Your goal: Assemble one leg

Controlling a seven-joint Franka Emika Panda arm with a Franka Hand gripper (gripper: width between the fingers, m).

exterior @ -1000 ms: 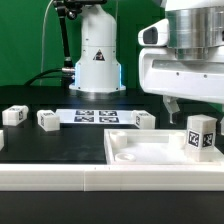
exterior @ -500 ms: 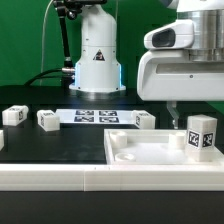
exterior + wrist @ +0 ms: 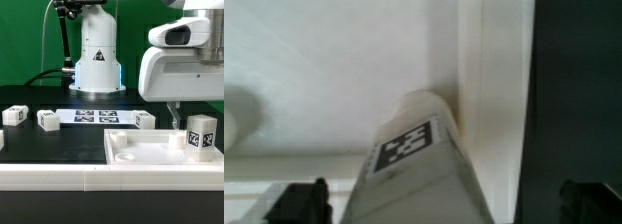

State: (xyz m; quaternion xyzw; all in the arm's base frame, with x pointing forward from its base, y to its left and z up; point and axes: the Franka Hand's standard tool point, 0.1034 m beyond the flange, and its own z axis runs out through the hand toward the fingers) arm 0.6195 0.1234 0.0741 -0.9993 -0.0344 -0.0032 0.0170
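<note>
At the exterior view's left, two small white legs sit on the black desk (image 3: 60, 145): one leg (image 3: 12, 116) close to the edge of the picture and a second leg (image 3: 47, 119) just beside it, apart from each other. Farther toward the middle lies the marker board (image 3: 97, 116), flat on the desk in front of the arm's white base (image 3: 97, 58). Just past the board rests a third leg (image 3: 143, 120). In the foreground a large flat white panel (image 3: 150, 150) with recessed corners lies on the desk, with a long white rim bar (image 3: 90, 177) running along the front.

At the exterior view's right, a fourth leg (image 3: 202, 135) stands upright at the panel's near corner, its tag facing the camera. The claw (image 3: 170, 115) hangs above the panel just beside this leg, not touching it. In the wrist view the leg (image 3: 416, 160) rises between the two dark fingertips (image 3: 301, 200), which stand wide apart with clear gaps on both sides; the claw holds nothing.
</note>
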